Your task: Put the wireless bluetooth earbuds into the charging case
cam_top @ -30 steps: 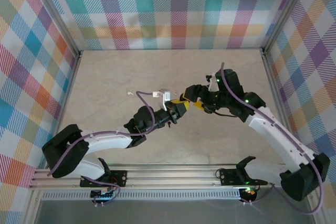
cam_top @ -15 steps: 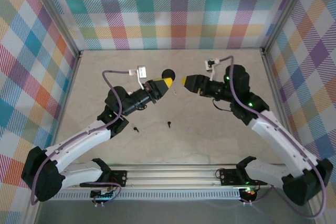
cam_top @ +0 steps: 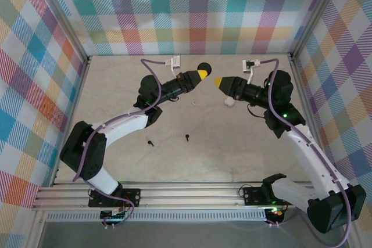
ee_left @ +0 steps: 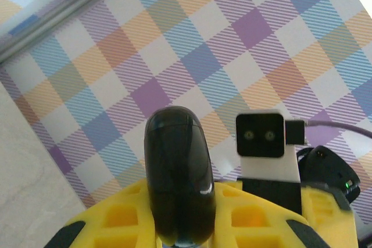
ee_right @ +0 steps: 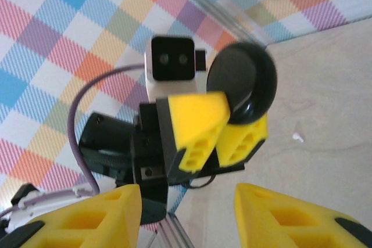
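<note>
Plaid panels (cam_top: pixel 192 10) in many colours wall in a pale beige surface (cam_top: pixel 261 155). Farthest left of the loose things, the left earbud (cam_top: pixel 150 142) lies on the bare surface, small and black. The right earbud (cam_top: pixel 187 138) lies near it at about the same depth. The two do not touch, and both are well apart from my end effectors. Farther back sits a tiny white speck (cam_top: pixel 193 104).

Beyond the speck in the overhead view, my left end effector (cam_top: pixel 201 74) reaches toward the back wall, its yellow fingers closed on the charging case, a black round disc (cam_top: pixel 203 66). From my left wrist the disc stands edge-on and glossy, clamped between the two yellow fingers. From my right wrist I see its round face poking out past the same fingertips, with the left wrist camera (ee_right: pixel 171 59) just behind.

My two end effectors point at each other, tips near but not touching. My right end effector (cam_top: pixel 220 82) has its fingers parted, with a clear gap between them and nothing in it.

Something small, white and rounded lies on the surface just on the near side of my right end effector. It does not touch the fingers. It is well apart from both earbuds, and neither earbud is in the charging case.
</note>
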You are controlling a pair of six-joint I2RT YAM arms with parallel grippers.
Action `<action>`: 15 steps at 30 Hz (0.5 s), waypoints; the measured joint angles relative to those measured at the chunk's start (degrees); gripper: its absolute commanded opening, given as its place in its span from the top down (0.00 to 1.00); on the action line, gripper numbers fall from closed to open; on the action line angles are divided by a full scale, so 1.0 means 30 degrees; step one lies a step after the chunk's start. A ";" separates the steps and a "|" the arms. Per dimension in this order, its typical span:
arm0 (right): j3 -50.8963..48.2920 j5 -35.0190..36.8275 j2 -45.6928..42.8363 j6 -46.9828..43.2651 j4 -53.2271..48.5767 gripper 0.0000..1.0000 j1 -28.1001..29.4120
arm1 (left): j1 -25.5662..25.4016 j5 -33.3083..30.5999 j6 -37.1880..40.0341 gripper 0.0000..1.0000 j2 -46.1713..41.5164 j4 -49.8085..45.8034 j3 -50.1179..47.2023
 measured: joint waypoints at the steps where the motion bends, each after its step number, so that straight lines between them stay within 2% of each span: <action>1: 0.0146 -0.0007 0.0117 0.0182 -0.0073 0.51 -0.0233 | 0.0000 0.0007 -0.0131 1.00 0.0073 0.0182 -0.0044; 4: 0.0852 -0.0095 0.0860 0.0590 -0.0313 0.46 -0.0648 | 0.0000 0.0007 -0.0350 1.00 0.0066 0.0809 -0.0160; 10: 0.1785 -0.0364 0.2739 0.1311 -0.0721 0.47 -0.0780 | 0.0000 -0.0087 -0.0568 1.00 -0.0430 0.1632 -0.1464; 15: 0.1872 -0.1056 0.3133 0.1639 -0.0707 0.47 -0.0765 | 0.0000 -0.0153 -0.0619 1.00 -0.0714 0.1727 -0.1763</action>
